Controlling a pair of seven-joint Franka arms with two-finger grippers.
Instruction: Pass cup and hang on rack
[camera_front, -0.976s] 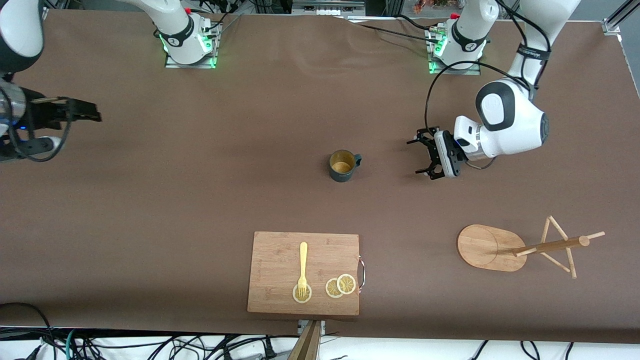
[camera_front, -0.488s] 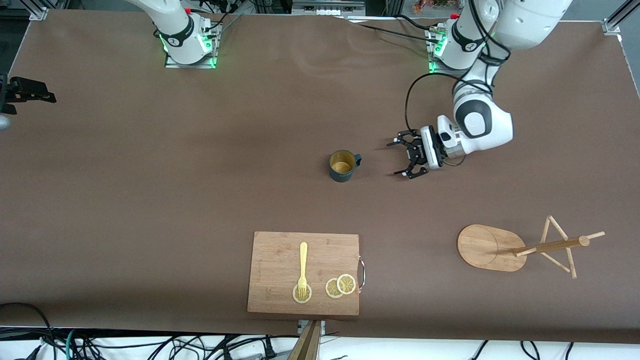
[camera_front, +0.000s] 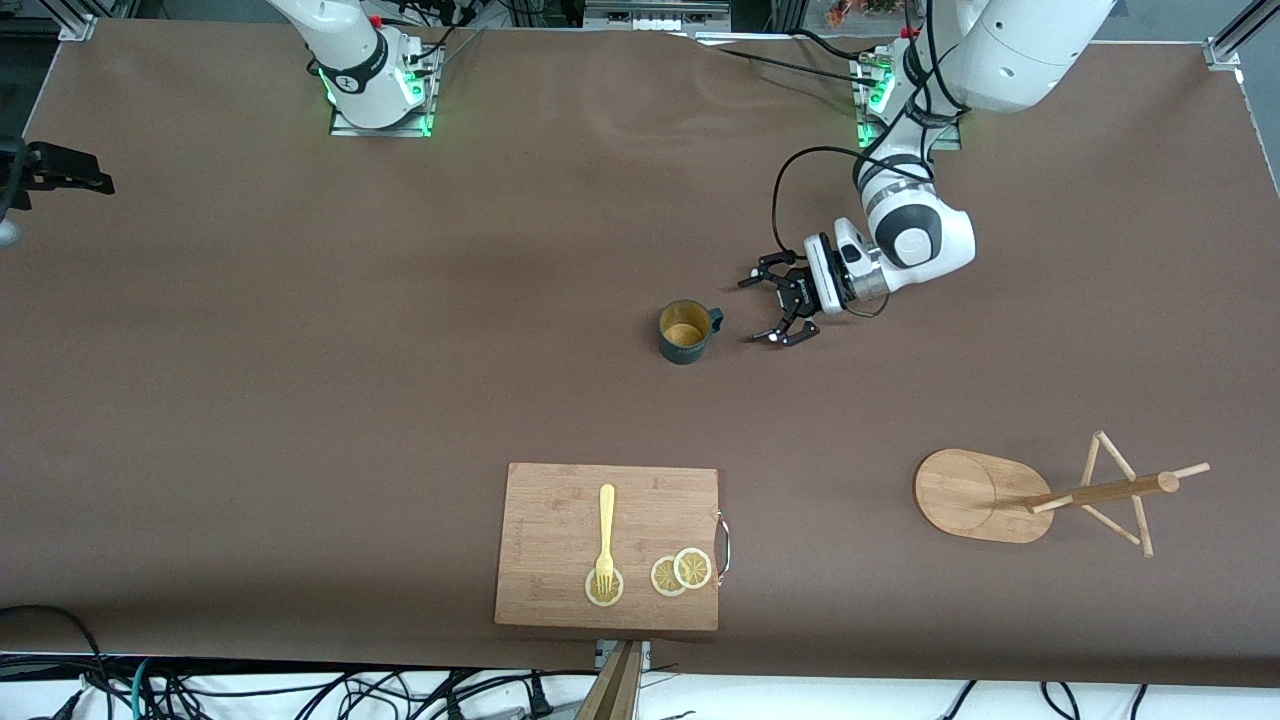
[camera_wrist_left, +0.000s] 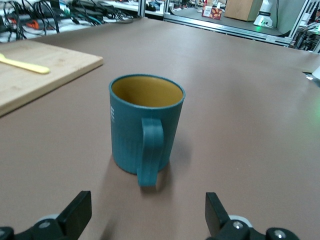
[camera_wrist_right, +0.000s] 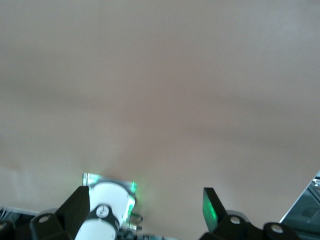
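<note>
The dark teal ribbed cup (camera_front: 685, 332) stands upright mid-table, tan inside showing, its handle (camera_wrist_left: 150, 155) turned toward my left gripper (camera_front: 755, 311). That gripper is low over the table beside the cup on the left arm's side, open, with nothing between its fingers. In the left wrist view the cup (camera_wrist_left: 145, 125) stands just ahead of the spread open gripper (camera_wrist_left: 147, 217) without touching it. The bamboo rack (camera_front: 965, 495) stands nearer the front camera at the left arm's end. My right gripper (camera_front: 65, 170) waits open at the right arm's end of the table, empty (camera_wrist_right: 145, 210).
A wooden cutting board (camera_front: 608, 545) lies near the table's front edge, carrying a yellow fork (camera_front: 605, 530) and lemon slices (camera_front: 682, 572). The rack's pegs (camera_front: 1115, 490) stick out toward the left arm's end. The right arm's base (camera_wrist_right: 107, 207) shows in the right wrist view.
My left gripper has moved steadily toward the cup, staying open. The right arm has drawn back toward the edge of the view. The cup has not moved.
</note>
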